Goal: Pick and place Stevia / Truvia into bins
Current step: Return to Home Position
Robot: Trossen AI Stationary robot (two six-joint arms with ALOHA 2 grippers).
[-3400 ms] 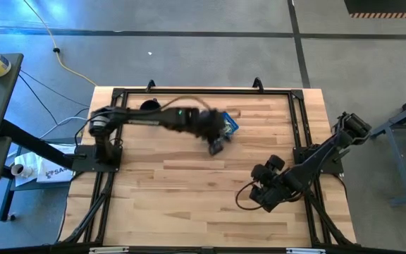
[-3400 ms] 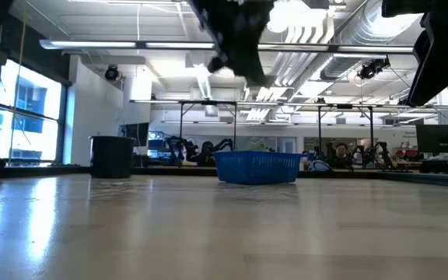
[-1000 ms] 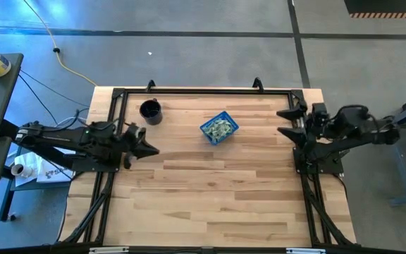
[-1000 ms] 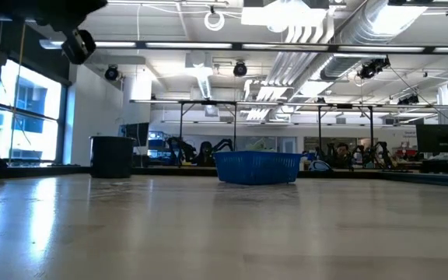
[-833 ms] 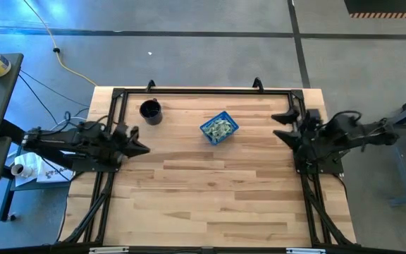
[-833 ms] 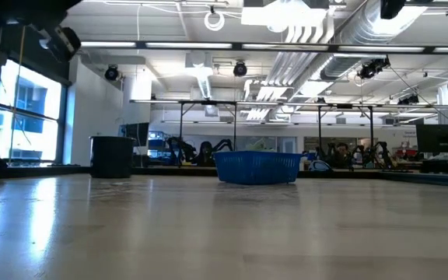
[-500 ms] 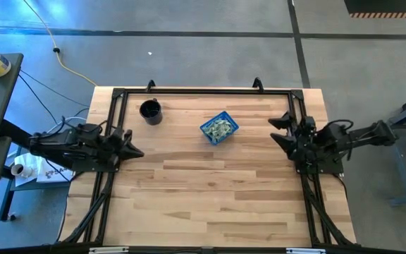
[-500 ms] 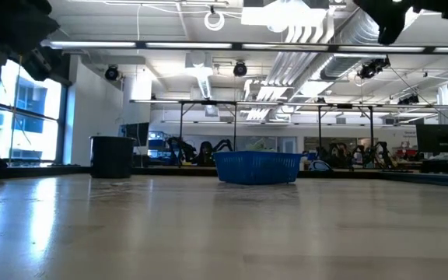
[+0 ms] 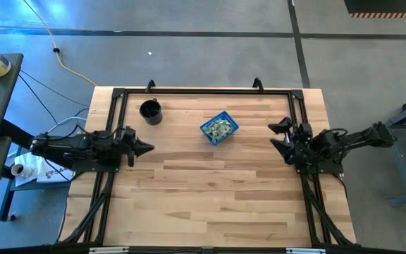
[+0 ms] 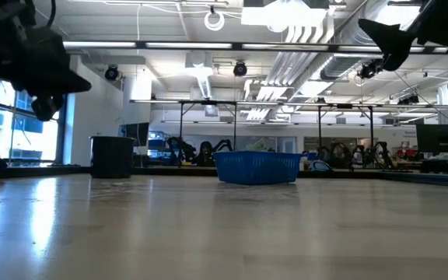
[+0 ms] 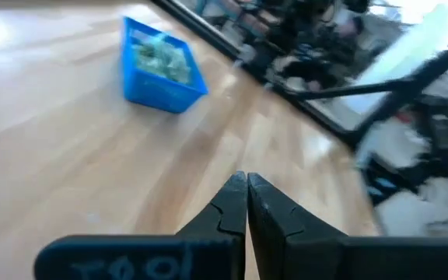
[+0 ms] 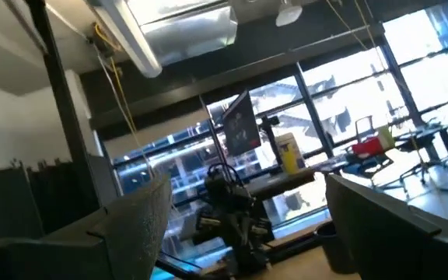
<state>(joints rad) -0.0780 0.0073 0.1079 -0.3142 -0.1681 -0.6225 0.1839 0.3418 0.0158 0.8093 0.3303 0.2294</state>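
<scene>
The blue basket (image 9: pixel 219 128) stands on the far half of the table, also in the low view (image 10: pixel 257 166) and the left wrist view (image 11: pixel 162 66). Pale green and white packets (image 9: pixel 220 128) lie heaped inside it (image 11: pixel 160 56). My left gripper (image 9: pixel 145 147) is shut and hovers at the table's left side, well left of the basket (image 11: pixel 246 187) (image 10: pixel 80 82). My right gripper (image 9: pixel 278 134) is open, raised at the table's right side, pointing toward the basket (image 10: pixel 381 40). Its wrist view shows only the room between its spread fingers (image 12: pixel 246 183).
A black round cup (image 9: pixel 150 111) stands near the far left corner (image 10: pixel 111 156). A black frame rail (image 9: pixel 203 91) runs around the table top. Bare wood (image 9: pixel 210 190) stretches across the middle and near half.
My left gripper has drawn a long way toward the left edge, crept back, and sunk lower, staying shut. My right gripper has moved toward the far edge and a bit outward, rising to the top of the low view, still open. Basket and packets have not moved.
</scene>
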